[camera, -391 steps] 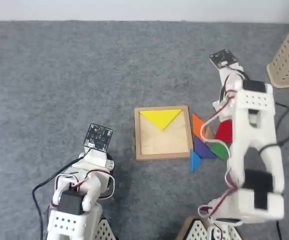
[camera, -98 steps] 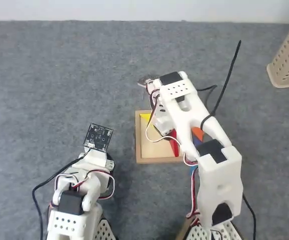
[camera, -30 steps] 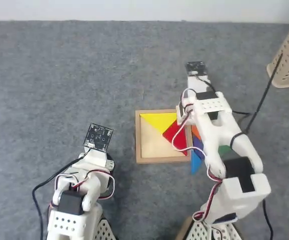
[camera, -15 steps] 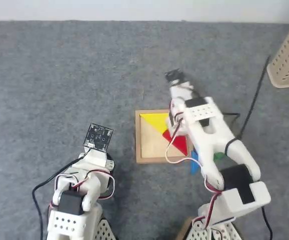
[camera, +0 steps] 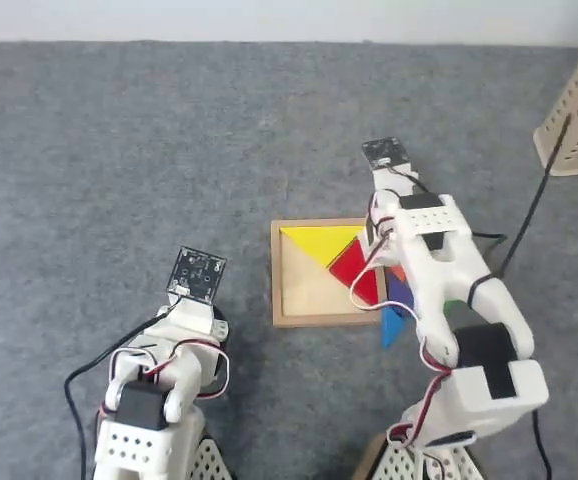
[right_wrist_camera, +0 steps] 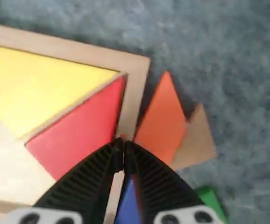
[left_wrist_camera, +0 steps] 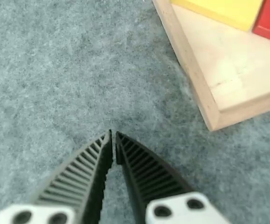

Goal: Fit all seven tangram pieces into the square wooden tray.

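One arm (camera: 431, 245) — right — over tray (camera: 276, 272) rim

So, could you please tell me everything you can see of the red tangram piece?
The red piece is a flat triangle with a smooth, matte painted face, probably wood. It lies flat inside the square wooden tray, its long side along one tray wall and a short side flush against the yellow triangle. One corner is hidden by the right gripper, whose shut tips sit over the tray wall at its edge; whether they touch it cannot be told.
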Robot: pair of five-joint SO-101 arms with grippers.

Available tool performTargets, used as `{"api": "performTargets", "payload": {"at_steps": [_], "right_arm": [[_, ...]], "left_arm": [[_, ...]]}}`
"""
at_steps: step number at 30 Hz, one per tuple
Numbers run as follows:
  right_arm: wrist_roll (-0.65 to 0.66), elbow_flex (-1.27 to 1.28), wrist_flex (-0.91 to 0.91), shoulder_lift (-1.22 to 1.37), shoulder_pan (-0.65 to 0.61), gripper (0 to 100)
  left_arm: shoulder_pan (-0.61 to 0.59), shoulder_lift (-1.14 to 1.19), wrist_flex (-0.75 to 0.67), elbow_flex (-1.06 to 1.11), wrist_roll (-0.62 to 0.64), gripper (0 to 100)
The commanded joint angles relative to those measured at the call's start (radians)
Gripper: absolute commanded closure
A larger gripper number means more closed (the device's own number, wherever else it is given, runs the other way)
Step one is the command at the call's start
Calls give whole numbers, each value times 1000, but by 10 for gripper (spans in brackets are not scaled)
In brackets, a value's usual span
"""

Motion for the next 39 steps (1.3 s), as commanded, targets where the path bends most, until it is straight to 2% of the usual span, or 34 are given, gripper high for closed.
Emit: {"api": "performTargets", "payload": {"at_steps": [1,6,10,17,26,30,39], "right_arm": [[14,-37,35,-151,22,989],[14,-11,45,-260,79,989],[15,-12,25,-236,56,986],[15,-54,-25,-64,47,841],[20,-157,13,108,50,835],[80,-167,15,170,56,835],[77,-358,150,303,200,835]], "left_arm": [[-3,-20,6,-18,8,988],[-3,-20,6,-18,8,988],[-3,-20,6,-18,8,988],[-3,-20,6,-18,8,988],[-3,-20,6,-18,8,988],[-3,-20,6,-18,8,988],[-3,-20,6,-18,8,988]]}}
